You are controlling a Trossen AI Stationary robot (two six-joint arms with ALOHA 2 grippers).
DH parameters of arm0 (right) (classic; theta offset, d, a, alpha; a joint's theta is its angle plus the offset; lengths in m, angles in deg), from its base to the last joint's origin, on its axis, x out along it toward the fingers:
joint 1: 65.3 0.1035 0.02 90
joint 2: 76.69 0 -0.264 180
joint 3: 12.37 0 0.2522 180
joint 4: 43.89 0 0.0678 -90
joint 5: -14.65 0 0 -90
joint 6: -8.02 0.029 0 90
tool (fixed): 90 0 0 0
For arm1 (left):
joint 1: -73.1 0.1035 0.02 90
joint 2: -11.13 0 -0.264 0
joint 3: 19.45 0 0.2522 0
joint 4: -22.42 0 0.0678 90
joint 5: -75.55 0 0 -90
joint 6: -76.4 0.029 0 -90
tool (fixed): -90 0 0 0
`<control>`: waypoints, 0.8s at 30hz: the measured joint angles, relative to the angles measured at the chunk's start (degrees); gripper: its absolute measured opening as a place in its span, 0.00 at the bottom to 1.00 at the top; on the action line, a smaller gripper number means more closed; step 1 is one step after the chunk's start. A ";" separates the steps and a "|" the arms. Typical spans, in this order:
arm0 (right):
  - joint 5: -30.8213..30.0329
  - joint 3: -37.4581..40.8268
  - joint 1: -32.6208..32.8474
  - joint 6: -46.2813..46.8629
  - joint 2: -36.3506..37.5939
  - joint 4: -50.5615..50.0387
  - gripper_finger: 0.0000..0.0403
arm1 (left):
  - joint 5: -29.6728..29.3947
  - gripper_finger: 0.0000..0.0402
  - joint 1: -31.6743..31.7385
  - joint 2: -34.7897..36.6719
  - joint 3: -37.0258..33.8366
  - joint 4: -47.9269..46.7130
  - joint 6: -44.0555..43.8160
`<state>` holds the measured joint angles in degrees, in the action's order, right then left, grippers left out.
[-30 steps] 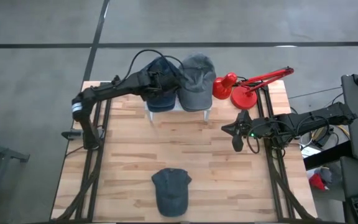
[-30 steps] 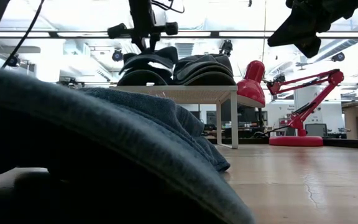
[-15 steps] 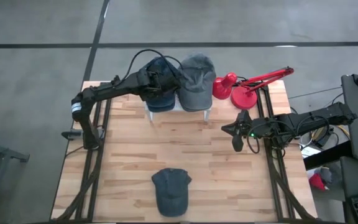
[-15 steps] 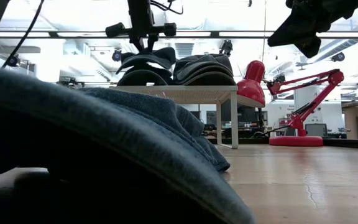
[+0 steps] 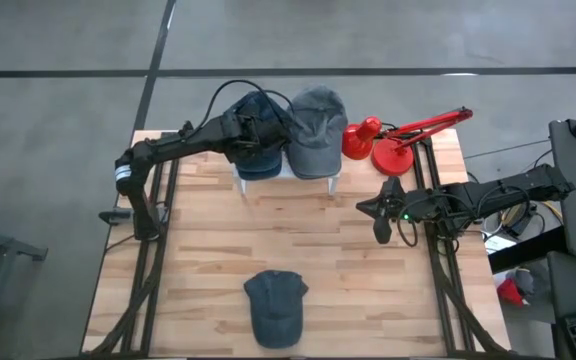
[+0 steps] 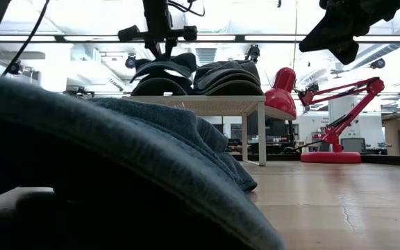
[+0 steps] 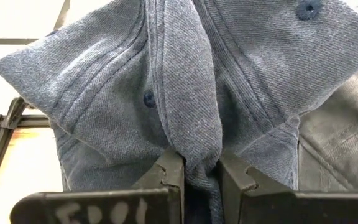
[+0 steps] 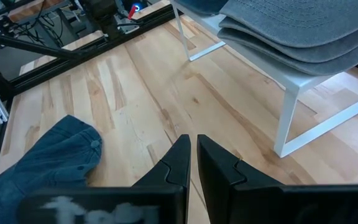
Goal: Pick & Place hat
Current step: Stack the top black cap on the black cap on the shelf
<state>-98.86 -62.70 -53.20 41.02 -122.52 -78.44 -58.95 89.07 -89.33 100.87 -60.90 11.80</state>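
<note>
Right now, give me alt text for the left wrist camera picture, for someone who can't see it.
The left tool is shut on a pinched fold of a blue hat, seen close up and filling most of the frame. A grey hat lies beside it at one edge, and a strip of wooden table shows at the other.

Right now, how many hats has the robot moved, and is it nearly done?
One blue hat already lies on the table's near edge. The left gripper is pinching the top dark blue hat on the white stand. Grey hats are left. The right gripper waits, shut.
</note>
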 joint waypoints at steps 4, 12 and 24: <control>0.00 0.00 0.00 -0.01 0.00 0.01 0.07 | 0.00 0.13 0.00 0.00 -0.73 0.06 0.22; 0.00 0.00 0.00 -0.01 0.00 0.01 0.07 | -0.21 0.24 0.00 -0.02 -0.85 2.15 1.99; 0.00 0.00 0.00 -0.01 0.00 0.01 0.07 | -0.29 0.52 0.00 0.11 -0.60 4.13 4.83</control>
<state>-98.86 -62.70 -53.20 41.01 -122.52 -78.43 -59.23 89.07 -89.22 100.27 -56.77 16.63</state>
